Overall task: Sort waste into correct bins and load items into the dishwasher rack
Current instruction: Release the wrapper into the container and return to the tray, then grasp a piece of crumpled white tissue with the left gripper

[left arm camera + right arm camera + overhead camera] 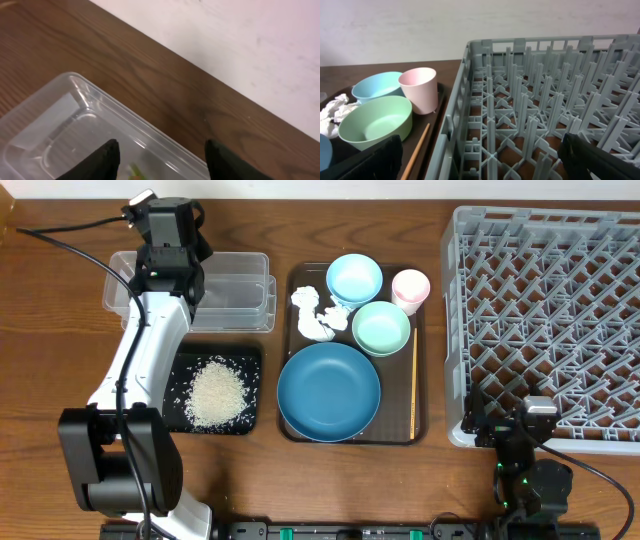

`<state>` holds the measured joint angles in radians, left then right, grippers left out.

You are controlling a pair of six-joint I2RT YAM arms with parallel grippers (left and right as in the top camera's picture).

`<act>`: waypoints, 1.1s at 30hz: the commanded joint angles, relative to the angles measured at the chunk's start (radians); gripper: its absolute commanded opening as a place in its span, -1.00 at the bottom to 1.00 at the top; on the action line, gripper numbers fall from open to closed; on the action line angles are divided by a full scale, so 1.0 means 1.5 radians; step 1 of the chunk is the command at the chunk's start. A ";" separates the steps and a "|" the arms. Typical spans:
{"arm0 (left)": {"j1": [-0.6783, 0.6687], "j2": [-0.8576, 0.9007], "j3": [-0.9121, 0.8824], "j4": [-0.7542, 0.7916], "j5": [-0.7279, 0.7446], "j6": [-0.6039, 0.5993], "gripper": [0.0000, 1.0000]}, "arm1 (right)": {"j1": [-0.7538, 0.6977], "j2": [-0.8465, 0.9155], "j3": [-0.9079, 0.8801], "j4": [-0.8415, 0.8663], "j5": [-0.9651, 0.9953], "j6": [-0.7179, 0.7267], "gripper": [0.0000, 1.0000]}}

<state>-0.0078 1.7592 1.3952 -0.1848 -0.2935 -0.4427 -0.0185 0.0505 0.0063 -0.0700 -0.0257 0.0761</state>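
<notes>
the clear tub sits toward the far left of the desk. the left claw hangs over the tub's left end with its two dark fingers spread apart. between them, low in the left wrist view, a sliver of the yellow-green wrapper shows inside the tub. neither finger touches it as far as can be seen.

just nearward of the tub lies the black tray. it holds the heap of rice, with loose grains scattered around the heap on the tray floor.

the brown serving tray sits at the middle of the desk. the dark blue plate fills its near half. the light blue bowl is at its far edge, and the mint green bowl is just nearward and right of that. the pink cup stands upright in the far right corner. the crumpled tissue lies along the tray's left side, beside the bowls. the chopsticks lie along the tray's right rim.

the grey dishwasher rack takes up the right side of the desk, just beside the serving tray. the right claw is at the rack's near edge, jaws spread wide and gripping nothing. its fingers frame the rack's lattice and the tray's right side.
</notes>
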 commanded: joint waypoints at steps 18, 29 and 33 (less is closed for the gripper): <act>-0.162 -0.156 -0.003 -0.271 0.276 -0.015 0.35 | -0.007 -0.002 -0.001 -0.003 0.002 0.008 0.98; -0.272 0.019 -0.003 -0.287 0.283 0.048 0.36 | -0.007 -0.002 -0.001 -0.003 0.002 0.008 0.98; -0.287 0.071 -0.003 -0.235 0.277 0.061 0.36 | -0.007 -0.002 -0.001 -0.003 0.002 0.008 0.99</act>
<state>-0.4290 1.8286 1.3899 -0.5655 0.1246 -0.3920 -0.0185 0.0505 0.0063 -0.0704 -0.0257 0.0765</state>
